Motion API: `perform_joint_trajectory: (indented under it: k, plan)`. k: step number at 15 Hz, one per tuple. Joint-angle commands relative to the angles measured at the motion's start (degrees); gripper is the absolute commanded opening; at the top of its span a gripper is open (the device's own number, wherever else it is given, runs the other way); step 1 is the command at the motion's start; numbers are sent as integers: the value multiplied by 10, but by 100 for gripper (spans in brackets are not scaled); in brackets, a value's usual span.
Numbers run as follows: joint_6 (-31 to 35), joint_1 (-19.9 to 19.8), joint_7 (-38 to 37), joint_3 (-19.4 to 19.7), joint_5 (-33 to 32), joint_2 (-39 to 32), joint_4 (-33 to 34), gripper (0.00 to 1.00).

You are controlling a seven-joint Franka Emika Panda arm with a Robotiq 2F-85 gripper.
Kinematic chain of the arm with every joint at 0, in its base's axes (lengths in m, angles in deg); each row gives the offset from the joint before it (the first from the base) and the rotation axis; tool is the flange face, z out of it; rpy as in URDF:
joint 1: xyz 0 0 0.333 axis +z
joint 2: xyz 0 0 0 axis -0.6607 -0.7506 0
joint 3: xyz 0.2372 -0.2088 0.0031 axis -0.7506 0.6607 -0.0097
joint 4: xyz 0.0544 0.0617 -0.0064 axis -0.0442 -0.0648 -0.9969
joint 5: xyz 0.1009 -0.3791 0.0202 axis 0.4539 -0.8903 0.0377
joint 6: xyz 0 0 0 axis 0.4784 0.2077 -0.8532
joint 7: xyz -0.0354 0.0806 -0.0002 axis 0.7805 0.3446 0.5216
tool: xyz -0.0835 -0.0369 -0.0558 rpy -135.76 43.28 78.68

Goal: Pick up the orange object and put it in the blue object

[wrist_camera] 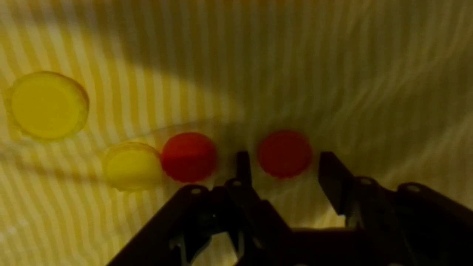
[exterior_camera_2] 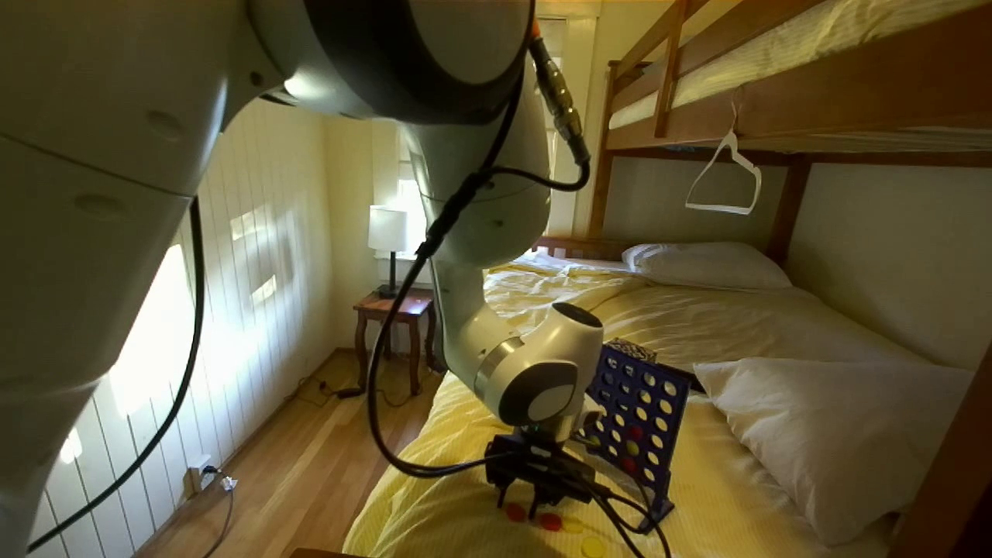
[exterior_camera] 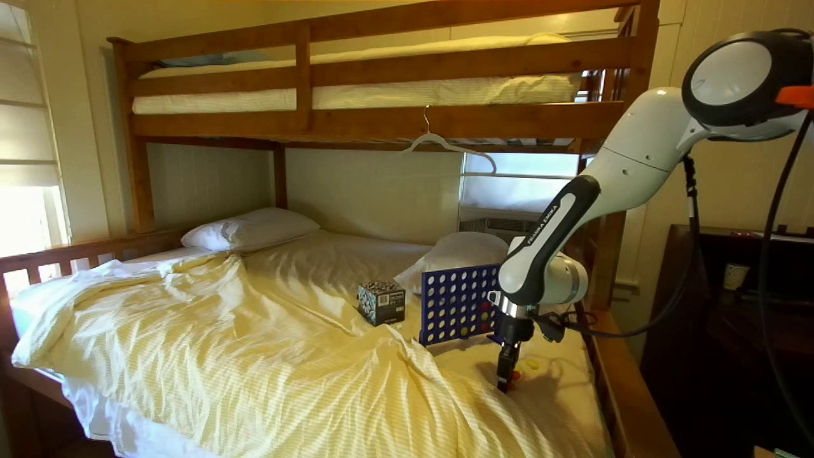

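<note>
The claw point(wrist_camera: 285, 159) is standing low at the bed point(exterior_camera: 286, 356), its fingers point(wrist_camera: 332, 175) parted slightly wider than the red disc point(wrist_camera: 285, 154) between them. It is holding nothing, as far as I can see: a strip of the bed is showing on either side of the disc. Whether the fingers are pressing into the bed, I cannot tell; the wrist view is coming out dark.

The red disc (I am taking it as the orange object) is lying flat on the bed, inside the claw's gap.

The second red disc point(wrist_camera: 189, 157) is lying just outside one finger. The near yellow disc point(wrist_camera: 132, 167) is sitting at its far edge from the claw, touching or all but touching. The far yellow disc point(wrist_camera: 48, 106) is lying farther out on that same side.

The grid point(exterior_camera: 458, 305) is standing upright near the claw, off to its side; a few loaded discs point(exterior_camera_2: 633, 448) are showing in its lower rows. The box point(exterior_camera: 381, 303) is sitting past the grid from the claw.

Progress: approach and straddling are looking done, by my judgement. Gripping, lifting, carrying and dropping into the grid are all remaining; I am rating this under halfway. Likely snag: a flat disc on a soft bed is offering little rim.
</note>
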Motion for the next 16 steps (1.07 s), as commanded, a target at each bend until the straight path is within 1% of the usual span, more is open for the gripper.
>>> perform_joint_trajectory:
  k: [1, 2, 7, 9, 10, 11, 13, 14, 16]
  plan:
    - [4, 2, 10, 1, 5, -10, 10, 27]
    - [4, 2, 10, 1, 4, -10, 10, 18]
    - [5, 1, 11, 1, 5, -10, 10, 16]
    - [14, -1, 12, -1, 8, 0, -1, 13]
    - [30, -7, 17, -6, 14, 15, -16, 10]
    - [48, -13, 21, -11, 20, 26, -28, 10]
    - [113, -39, 34, -34, 39, 56, -66, 10]
    - [146, -56, 43, -52, 52, 68, -82, 10]
    - [230, -111, 67, -112, 83, 89, -115, 10]
